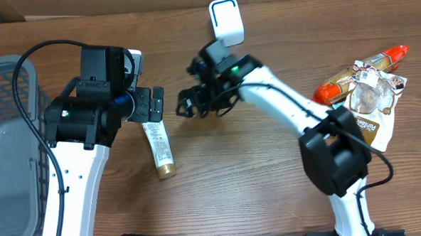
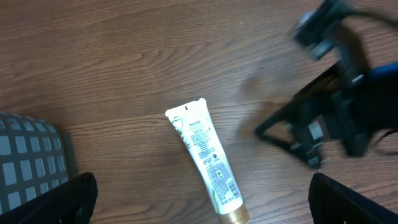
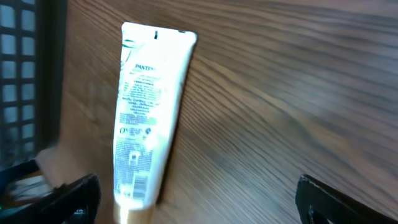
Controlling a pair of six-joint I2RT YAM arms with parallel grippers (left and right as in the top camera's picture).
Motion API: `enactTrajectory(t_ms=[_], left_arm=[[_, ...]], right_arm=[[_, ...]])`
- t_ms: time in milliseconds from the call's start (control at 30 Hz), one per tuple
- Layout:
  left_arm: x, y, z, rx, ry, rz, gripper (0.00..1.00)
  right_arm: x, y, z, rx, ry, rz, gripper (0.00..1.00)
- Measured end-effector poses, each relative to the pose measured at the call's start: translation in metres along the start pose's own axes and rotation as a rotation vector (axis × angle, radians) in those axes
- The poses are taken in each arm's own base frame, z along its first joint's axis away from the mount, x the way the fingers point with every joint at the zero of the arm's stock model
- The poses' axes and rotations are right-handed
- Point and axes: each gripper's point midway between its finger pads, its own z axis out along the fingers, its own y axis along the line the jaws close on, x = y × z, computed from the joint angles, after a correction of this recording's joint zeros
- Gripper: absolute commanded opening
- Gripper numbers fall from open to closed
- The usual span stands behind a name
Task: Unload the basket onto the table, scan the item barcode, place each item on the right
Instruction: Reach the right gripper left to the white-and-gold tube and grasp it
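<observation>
Tube (image 1: 158,145) of Pantene lying flat on the tabletop (image 1: 256,187), printed side up, flat crimped end under the left arm, gold cap (image 1: 167,170) pointing back toward the arm bases. White body, dense small print; I can't pick out the barcode in this blur. Looks light, soft-walled, a touch slick, so I'd pinch across the firmer shoulder by the cap rather than the squashy middle. Left jaws spread wide right above it, right jaws spread too, just beside. Nothing gripped.
</observation>
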Motion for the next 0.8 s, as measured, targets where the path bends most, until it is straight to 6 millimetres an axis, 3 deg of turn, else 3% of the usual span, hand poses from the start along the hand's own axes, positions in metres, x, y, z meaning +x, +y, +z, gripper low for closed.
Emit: enactTrajectory(t_ms=[233,400,567,700,800], left_arm=[[-0.008,0.000,0.000,-0.001,-0.033,-0.002,1.00],[-0.016,0.002,-0.004,-0.006,-0.060,-0.008,1.00],[-0.051,0.021,-0.060,-0.024,-0.197,-0.049,1.00],[-0.071,0.031,-0.108,-0.040,-0.329,-0.068,1.00],[-0.069,0.031,-0.117,-0.039,-0.337,-0.062,0.99]], right_arm=[[0.005,0.023,0.030,0.048,-0.028,-0.030,1.00],[0.005,0.018,0.040,0.067,-0.028,-0.020,1.00],[-0.003,0.018,0.046,0.090,-0.071,-0.035,1.00],[-0.006,0.034,0.054,0.098,-0.114,-0.085,1.00],[-0.001,0.055,0.064,0.077,-0.133,-0.136,1.00]])
